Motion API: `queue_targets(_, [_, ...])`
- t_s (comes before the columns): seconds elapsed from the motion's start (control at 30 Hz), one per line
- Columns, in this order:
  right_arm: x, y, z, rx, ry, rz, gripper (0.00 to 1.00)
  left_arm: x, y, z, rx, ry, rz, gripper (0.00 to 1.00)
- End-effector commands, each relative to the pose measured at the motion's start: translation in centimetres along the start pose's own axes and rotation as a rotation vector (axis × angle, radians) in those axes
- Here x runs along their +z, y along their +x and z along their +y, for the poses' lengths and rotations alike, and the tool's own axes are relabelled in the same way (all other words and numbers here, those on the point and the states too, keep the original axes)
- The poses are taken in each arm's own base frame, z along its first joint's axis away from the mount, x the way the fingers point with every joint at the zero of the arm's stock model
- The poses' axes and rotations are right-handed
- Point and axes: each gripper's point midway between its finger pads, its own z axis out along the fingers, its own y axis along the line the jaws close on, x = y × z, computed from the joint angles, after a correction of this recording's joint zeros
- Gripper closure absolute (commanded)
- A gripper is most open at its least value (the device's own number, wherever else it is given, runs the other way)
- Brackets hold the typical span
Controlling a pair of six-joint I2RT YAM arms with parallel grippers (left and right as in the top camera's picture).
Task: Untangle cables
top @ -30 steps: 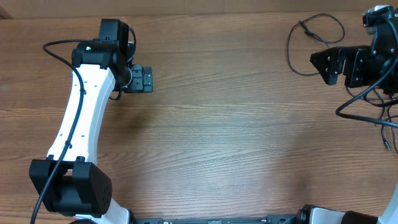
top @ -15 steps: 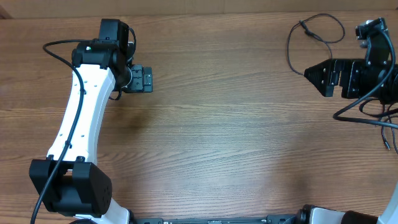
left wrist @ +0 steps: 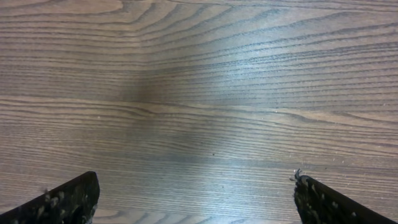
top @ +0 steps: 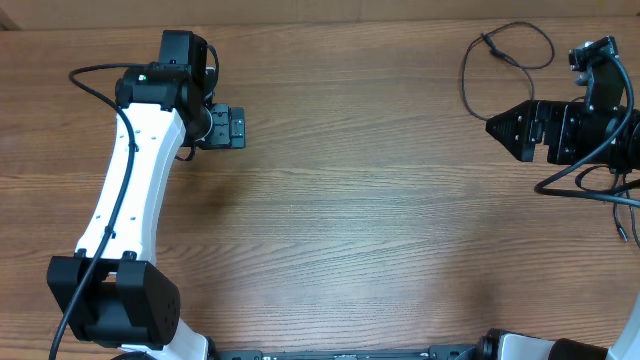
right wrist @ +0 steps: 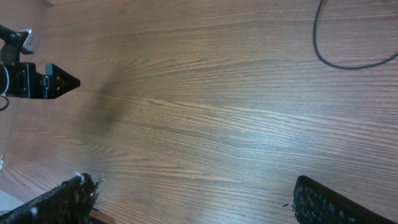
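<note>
One thin black cable (top: pixel 488 43) lies as a loose loop at the table's far right corner, its small plug near the top. More thin cable (top: pixel 621 232) with a small tip trails at the right edge, partly hidden under the right arm. My right gripper (top: pixel 508 130) is open just right of the loop's lower end, touching nothing. In the right wrist view a curve of the cable (right wrist: pixel 316 40) shows at top right, far ahead of the open right gripper (right wrist: pixel 196 198). My left gripper (top: pixel 238 127) is open over bare wood at far left, and only wood lies between its jaws (left wrist: pixel 196 198).
The wooden table (top: pixel 350 220) fills all views. The left arm's white link (top: pixel 130 190) runs along the left side with its own thick black wire. In the right wrist view the left gripper (right wrist: pixel 56 84) shows far off at the left edge.
The right gripper has shifted a little left and turned, its fingers now pointing left beside the cable loop. The left arm has not moved.
</note>
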Motion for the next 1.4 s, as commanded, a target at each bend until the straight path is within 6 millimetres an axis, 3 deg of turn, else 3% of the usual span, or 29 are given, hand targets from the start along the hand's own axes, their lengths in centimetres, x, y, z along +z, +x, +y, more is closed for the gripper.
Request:
queue_targets(0.0, [0.04, -0.11, 0.23, 0.004, -0.015, -0.003, 0.00, -0.23, -0.11, -0.22, 0.021, 0.009, -0.008, 0.01])
queue_targets(1.27, [0.04, -0.11, 0.23, 0.004, -0.015, -0.003, 0.00, -0.24, 0.15, 0.21, 0.021, -0.014, 0.002, 0.00])
queue_targets(1.37, [0.04, -0.11, 0.23, 0.004, -0.015, -0.003, 0.00, -0.30, -0.24, -0.48, 0.019, 0.025, -0.014, 0.01])
